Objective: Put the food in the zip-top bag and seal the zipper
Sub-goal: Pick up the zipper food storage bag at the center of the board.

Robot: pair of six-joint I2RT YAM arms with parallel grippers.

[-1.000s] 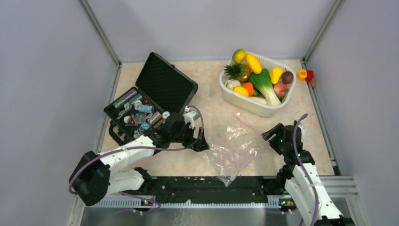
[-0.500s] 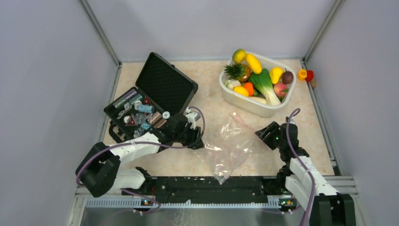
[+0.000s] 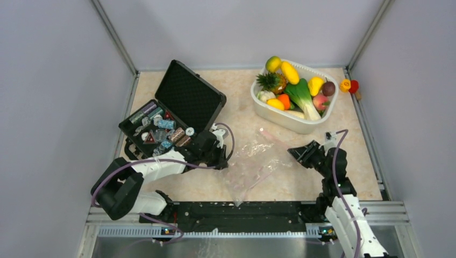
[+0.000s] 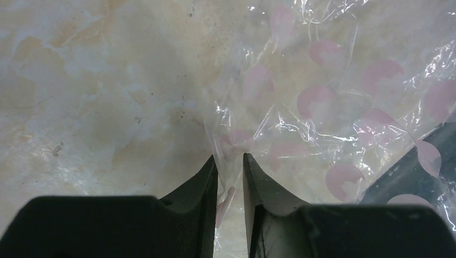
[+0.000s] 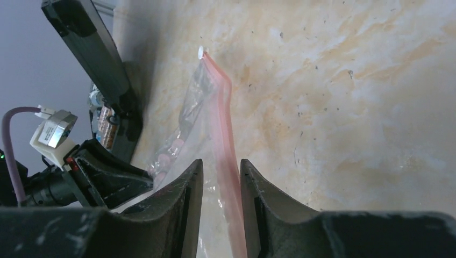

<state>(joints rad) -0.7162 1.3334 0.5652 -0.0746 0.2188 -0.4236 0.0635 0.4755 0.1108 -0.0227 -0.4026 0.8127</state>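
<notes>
The food [image 3: 293, 94], glossy toy fruits and vegetables, fills a white oval tub [image 3: 301, 127] at the back right. The clear, crinkly zip-top bag [image 3: 253, 166], printed with pink dots [image 4: 333, 107], lies mid-table between both arms. My left gripper [image 3: 221, 161] is at the bag's left edge. Its jaws [image 4: 228, 157] stand a narrow gap apart, with a fold of film between them. My right gripper [image 3: 294, 153] is at the bag's right end. Its jaws [image 5: 221, 161] straddle the pink zipper [image 5: 223, 123], with a slim gap on each side.
An open black case [image 3: 161, 129] holding several small items sits at the back left, close behind the left arm. Two small toys, orange and red [image 3: 348, 85], lie outside the tub by the right wall. A black rail [image 3: 236, 212] runs along the near edge.
Both grippers have narrowed from wide to a slim gap around the bag. The right gripper moved left onto the zipper end. The left moved down, and the bag shifted left.
</notes>
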